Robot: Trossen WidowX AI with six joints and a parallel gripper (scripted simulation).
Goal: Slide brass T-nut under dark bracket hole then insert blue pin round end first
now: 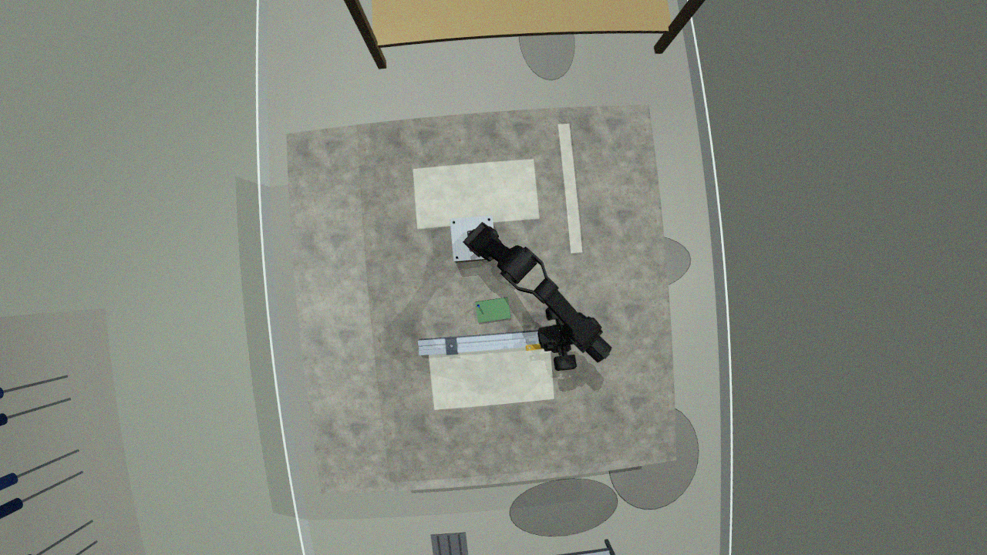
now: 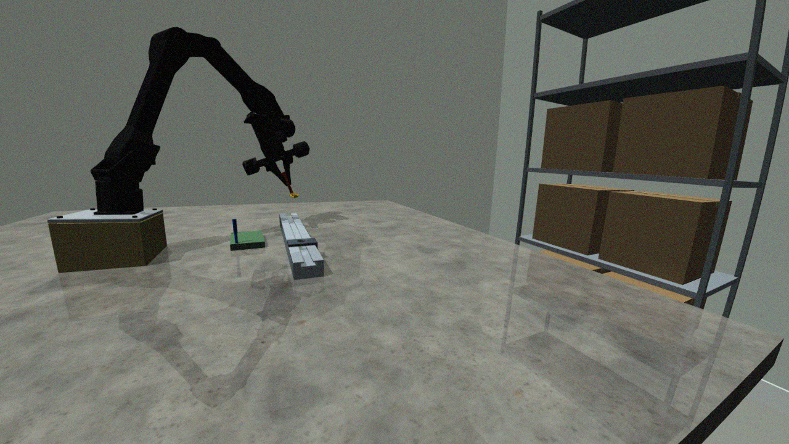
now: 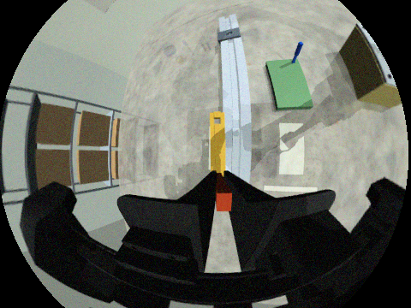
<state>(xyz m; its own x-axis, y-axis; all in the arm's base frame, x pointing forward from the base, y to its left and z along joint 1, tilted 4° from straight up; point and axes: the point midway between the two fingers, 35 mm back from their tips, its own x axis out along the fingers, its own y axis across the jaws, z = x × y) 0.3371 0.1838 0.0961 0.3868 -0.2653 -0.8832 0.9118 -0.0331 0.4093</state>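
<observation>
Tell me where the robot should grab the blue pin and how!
Probably by its thick upper part, coming straight down from above, one of the jaws on each side. The pin stands up from the green tray, its top sticking up free and its thinner part below. The jaws are shut on the orange handle, so that must be let go first.

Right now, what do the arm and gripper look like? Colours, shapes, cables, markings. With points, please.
The arm is matte black, with chunky rounded joints, straight links and an open, fork-like section visible from above. The gripper [image 2: 289, 186] [image 3: 219, 174] is also black: two tapering, wedge-like fingers and a dark block out to each side. I can't make out any cables or markings.
</observation>
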